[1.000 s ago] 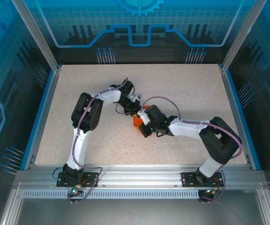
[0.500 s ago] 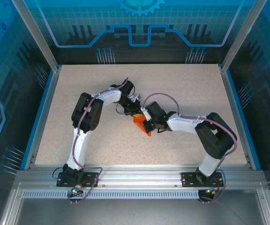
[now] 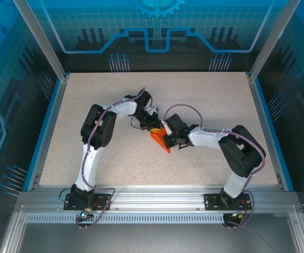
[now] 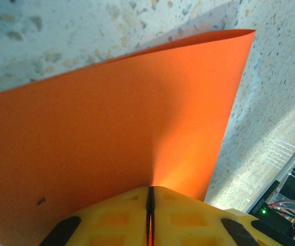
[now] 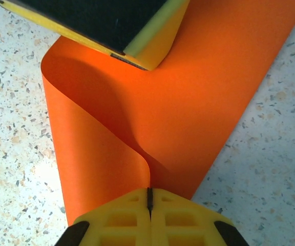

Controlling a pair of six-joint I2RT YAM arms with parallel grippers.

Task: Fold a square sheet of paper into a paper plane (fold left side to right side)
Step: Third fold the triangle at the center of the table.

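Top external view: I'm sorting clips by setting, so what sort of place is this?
Probably a lab robot cell, not a home: a speckled tabletop fenced by an aluminium frame, blue printed panels around it, and two robot arms bolted at its near edge.

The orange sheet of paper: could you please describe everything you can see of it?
The thin, bright orange sheet of paper is plain and matte, smooth apart from one tiny dark speck. It is bent over into a soft, rounded loop, not yet pressed into a crease. It sits mid-table over the speckled beige tabletop, between the arms. The left pincer and the right pincer, both yellow-padded, are shut, the left pressing down on top of it and the right holding an edge of it.
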